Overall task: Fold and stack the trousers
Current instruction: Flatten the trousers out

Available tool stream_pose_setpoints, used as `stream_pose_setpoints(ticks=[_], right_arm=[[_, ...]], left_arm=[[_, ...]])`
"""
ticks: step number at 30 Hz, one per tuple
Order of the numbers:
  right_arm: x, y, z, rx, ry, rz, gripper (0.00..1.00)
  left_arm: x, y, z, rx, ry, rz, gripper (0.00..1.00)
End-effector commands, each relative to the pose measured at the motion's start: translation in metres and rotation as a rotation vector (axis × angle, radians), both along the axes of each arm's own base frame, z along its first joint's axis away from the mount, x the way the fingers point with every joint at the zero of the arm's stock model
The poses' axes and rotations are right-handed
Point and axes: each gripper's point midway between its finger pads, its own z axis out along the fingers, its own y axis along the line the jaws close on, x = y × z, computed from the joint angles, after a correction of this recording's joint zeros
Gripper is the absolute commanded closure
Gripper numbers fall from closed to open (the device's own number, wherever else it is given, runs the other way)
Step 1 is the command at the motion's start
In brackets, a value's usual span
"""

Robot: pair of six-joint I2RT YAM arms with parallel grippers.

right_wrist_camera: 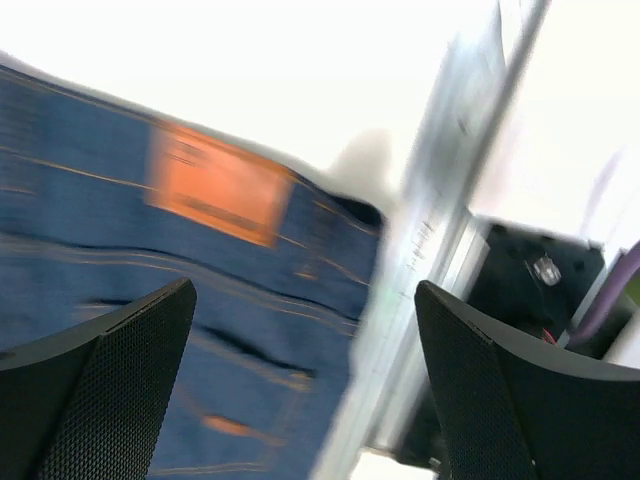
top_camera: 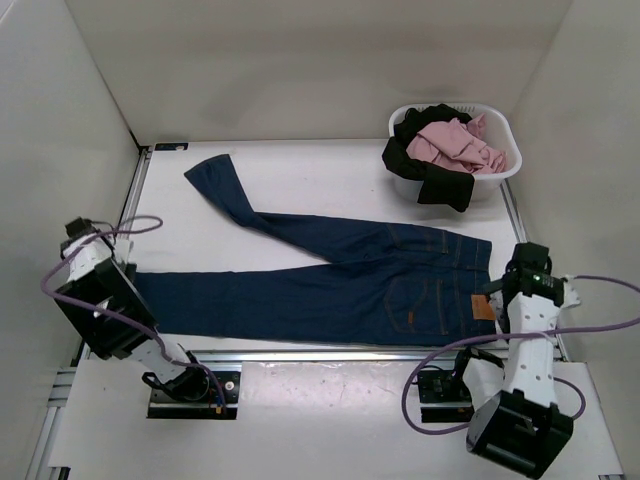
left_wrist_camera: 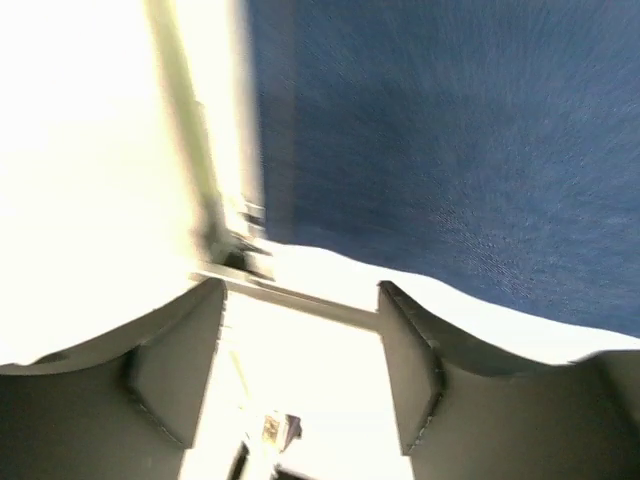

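Observation:
The trousers (top_camera: 330, 285) are dark blue denim jeans, spread flat across the table. The waist and its tan patch (top_camera: 483, 307) are at the right. One leg runs straight left and the other angles up toward the far left. My left gripper (top_camera: 122, 274) hovers by the hem of the near leg. In the left wrist view it (left_wrist_camera: 300, 290) is open and empty over the white table edge, with denim (left_wrist_camera: 450, 140) beyond it. My right gripper (top_camera: 500, 290) sits at the waistband. In the right wrist view it (right_wrist_camera: 305, 290) is open above the patch (right_wrist_camera: 215, 185), holding nothing.
A white laundry basket (top_camera: 497, 116) with pink and black clothes stands at the far right corner. A metal rail (top_camera: 330, 352) runs along the near table edge, just below the jeans. White walls enclose the table on the left, back and right.

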Motion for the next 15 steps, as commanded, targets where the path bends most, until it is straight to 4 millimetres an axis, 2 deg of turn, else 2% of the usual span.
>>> stream_pose_setpoints(ticks=[1, 2, 3, 4, 5, 6, 7, 8, 9, 10, 11, 13, 14, 15], right_arm=[[0.015, -0.026, 0.05, -0.148, -0.103, -0.018, 0.06], [0.024, -0.029, 0.064, -0.163, -0.132, -0.009, 0.06], [0.03, -0.032, 0.069, -0.171, -0.139, 0.005, 0.06], [0.036, -0.033, 0.074, -0.186, -0.139, 0.05, 0.06], [0.046, -0.035, 0.079, -0.189, -0.165, 0.072, 0.06], [0.058, -0.035, 0.084, -0.186, -0.172, 0.101, 0.06], [0.066, -0.033, 0.084, -0.184, -0.171, 0.155, 0.06], [0.083, -0.029, 0.079, -0.154, -0.183, 0.2, 0.06], [0.092, -0.027, 0.079, -0.14, -0.195, 0.225, 0.06], [0.101, -0.026, 0.077, -0.126, -0.198, 0.257, 0.06], [0.107, -0.025, 0.063, -0.092, -0.157, 0.265, 0.06], [0.117, -0.027, 0.059, -0.077, -0.135, 0.28, 0.06], [0.125, -0.027, 0.058, -0.066, -0.143, 0.287, 0.06], [0.134, -0.026, 0.05, -0.047, -0.14, 0.309, 0.06]], left_arm=[[0.073, -0.003, 0.093, 0.071, -0.343, -0.1, 0.23], [0.088, -0.009, 0.108, 0.06, -0.411, -0.125, 0.21], [0.102, -0.018, 0.117, 0.03, -0.46, -0.164, 0.18], [0.127, -0.042, 0.128, -0.047, -0.546, -0.225, 0.14], [0.149, -0.051, 0.147, -0.068, -0.613, -0.265, 0.14], [0.166, -0.065, 0.154, -0.112, -0.65, -0.297, 0.14], [0.184, -0.081, 0.158, -0.17, -0.683, -0.295, 0.12], [0.219, -0.115, 0.164, -0.263, -0.718, -0.377, 0.12], [0.235, -0.135, 0.165, -0.323, -0.728, -0.412, 0.12], [0.253, -0.176, 0.165, -0.411, -0.731, -0.484, 0.12], [0.278, -0.191, 0.159, -0.431, -0.719, -0.526, 0.11], [0.308, -0.22, 0.15, -0.412, -0.705, -0.573, 0.09], [0.325, -0.24, 0.118, -0.366, -0.632, -0.581, 0.07], [0.347, -0.247, 0.129, -0.321, -0.667, -0.593, 0.06]])
